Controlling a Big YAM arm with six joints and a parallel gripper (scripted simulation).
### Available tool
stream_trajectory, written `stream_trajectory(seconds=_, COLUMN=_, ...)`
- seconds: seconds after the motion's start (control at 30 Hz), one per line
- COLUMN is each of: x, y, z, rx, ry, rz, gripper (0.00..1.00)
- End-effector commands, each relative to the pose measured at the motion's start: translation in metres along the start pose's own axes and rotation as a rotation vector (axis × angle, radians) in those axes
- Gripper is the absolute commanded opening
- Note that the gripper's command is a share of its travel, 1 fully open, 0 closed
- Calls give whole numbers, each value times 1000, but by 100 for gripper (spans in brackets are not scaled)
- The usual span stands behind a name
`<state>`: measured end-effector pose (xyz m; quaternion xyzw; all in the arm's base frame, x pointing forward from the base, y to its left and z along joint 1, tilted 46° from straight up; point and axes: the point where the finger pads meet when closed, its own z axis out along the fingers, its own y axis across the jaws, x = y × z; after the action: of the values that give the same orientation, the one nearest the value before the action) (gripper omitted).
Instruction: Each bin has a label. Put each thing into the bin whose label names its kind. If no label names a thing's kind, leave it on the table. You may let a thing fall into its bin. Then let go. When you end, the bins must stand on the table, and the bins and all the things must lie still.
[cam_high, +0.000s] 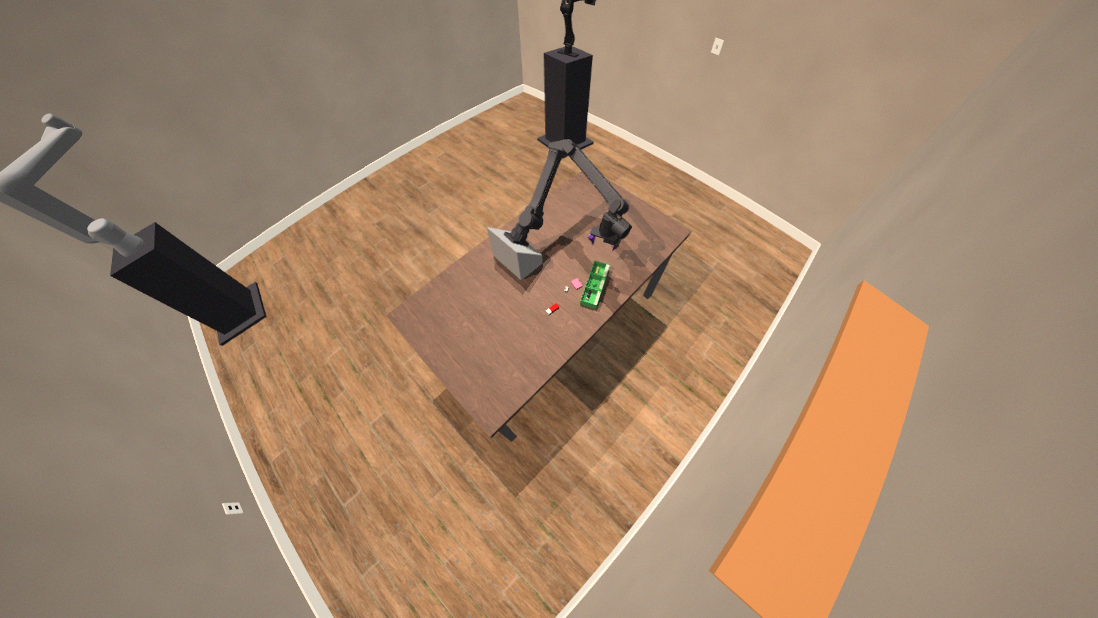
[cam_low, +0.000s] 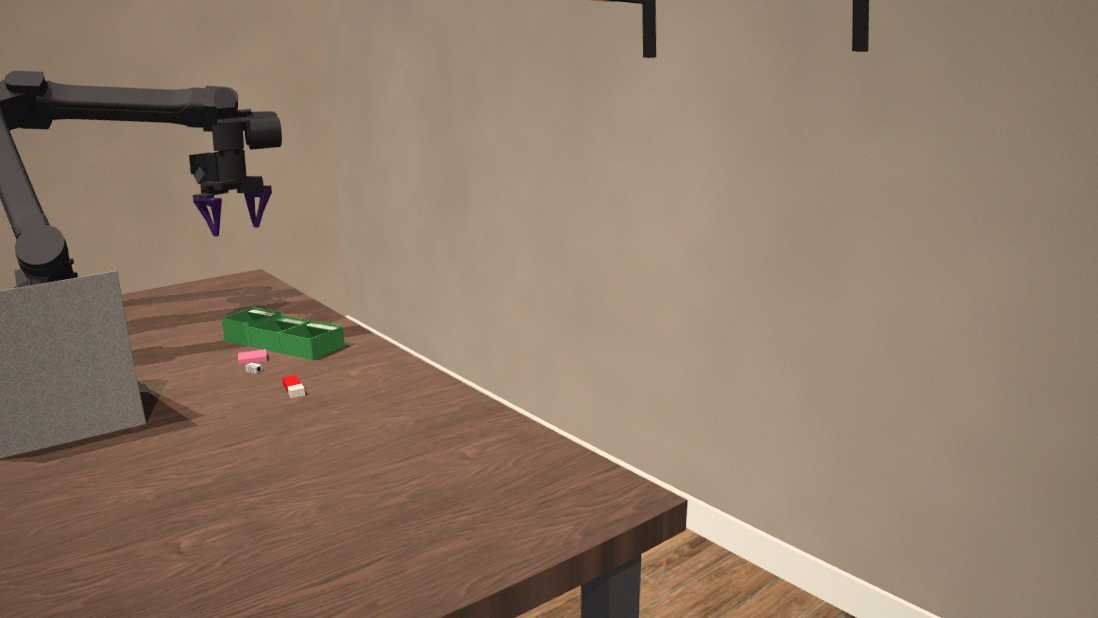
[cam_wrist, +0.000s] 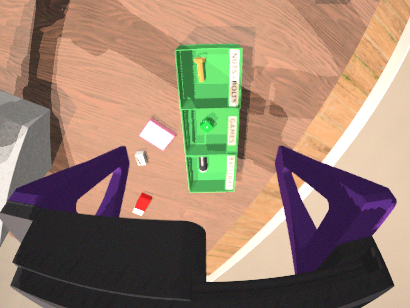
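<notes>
The gripper (cam_low: 232, 208) hangs high above the green bins (cam_low: 282, 334), jaws wide apart and empty.

bin labels (cam_wrist: 233, 89) partly readable, grey block (cam_low: 61, 360) cropped

Pretty even, soft lighting, crisp arm shadows on the table (cam_low: 399, 475), and the top view bends hard at the edges.
</notes>
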<state>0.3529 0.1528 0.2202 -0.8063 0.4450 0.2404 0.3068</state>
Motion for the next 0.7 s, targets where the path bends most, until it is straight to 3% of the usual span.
stream_trajectory(seconds=0.0, x=-6, y=-11, z=-7, rx=22, ry=9, rz=-46, gripper=100)
stream_trajectory(seconds=0.67, x=-5, y=-6, z=-2, rx=15, ry=5, rz=-42, gripper=100)
